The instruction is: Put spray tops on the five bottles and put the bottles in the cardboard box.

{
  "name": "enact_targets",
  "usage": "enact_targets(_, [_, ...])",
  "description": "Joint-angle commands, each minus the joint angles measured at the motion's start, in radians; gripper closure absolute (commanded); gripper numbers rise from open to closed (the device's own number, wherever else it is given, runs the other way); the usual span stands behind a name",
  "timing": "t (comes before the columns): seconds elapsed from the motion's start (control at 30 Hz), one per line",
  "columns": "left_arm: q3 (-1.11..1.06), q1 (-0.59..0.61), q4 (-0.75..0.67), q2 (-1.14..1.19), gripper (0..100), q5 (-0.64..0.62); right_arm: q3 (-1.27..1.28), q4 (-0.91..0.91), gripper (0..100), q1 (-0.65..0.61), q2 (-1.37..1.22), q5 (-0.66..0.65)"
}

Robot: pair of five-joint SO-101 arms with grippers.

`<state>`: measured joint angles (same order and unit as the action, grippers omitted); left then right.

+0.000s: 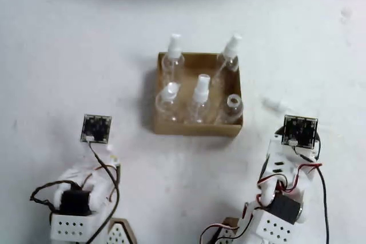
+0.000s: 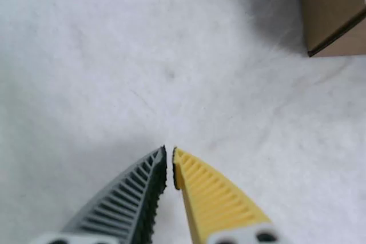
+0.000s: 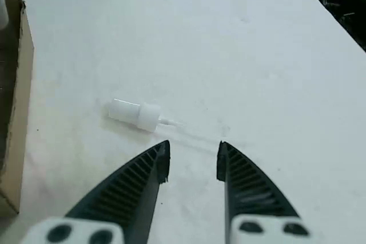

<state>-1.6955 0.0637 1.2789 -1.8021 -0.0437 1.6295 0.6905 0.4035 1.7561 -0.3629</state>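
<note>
A cardboard box in the middle of the table holds several clear bottles. Most wear white spray tops; the bottle at the box's front right corner has a bare neck. A loose white spray top lies on the table right of the box. My right gripper hovers open just short of it, with nothing between the black fingers. My left gripper is shut and empty over bare table, a box corner off to one side.
The white table surface spreads wide around the box. Both arms rest near the front edge, the left arm and the right arm. Dark floor lies beyond the far edge.
</note>
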Motion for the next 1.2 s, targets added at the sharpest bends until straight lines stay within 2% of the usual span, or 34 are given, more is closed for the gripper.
enact_targets(0.0, [0.002,-0.010,-0.003,-0.001,98,0.011,-0.127,0.065,88.3,-0.021,-0.001,-0.071])
enact_targets(0.23, [0.002,-0.010,-0.003,-0.001,98,0.011,-0.209,0.064,88.3,-0.036,-0.084,-0.133])
enact_targets(0.47, [0.002,-0.010,-0.003,-0.001,98,0.011,-0.540,0.068,88.2,-0.050,-0.530,-0.158])
enact_targets(0.73, [0.002,-0.010,-0.003,-0.001,98,0.011,-0.902,0.076,88.3,-0.099,-1.201,-0.453])
enact_targets(0.83, [0.002,-0.010,-0.003,-0.001,98,0.011,-1.059,0.165,88.2,-0.104,-1.411,-0.542])
enact_targets(1.0, [0.002,-0.010,-0.003,-0.001,98,0.011,-1.272,0.337,88.2,-0.157,-1.667,-0.681])
enact_targets(1.17, [0.002,-0.010,-0.003,-0.001,98,0.011,-1.379,0.354,88.2,-0.170,-1.834,-0.766])
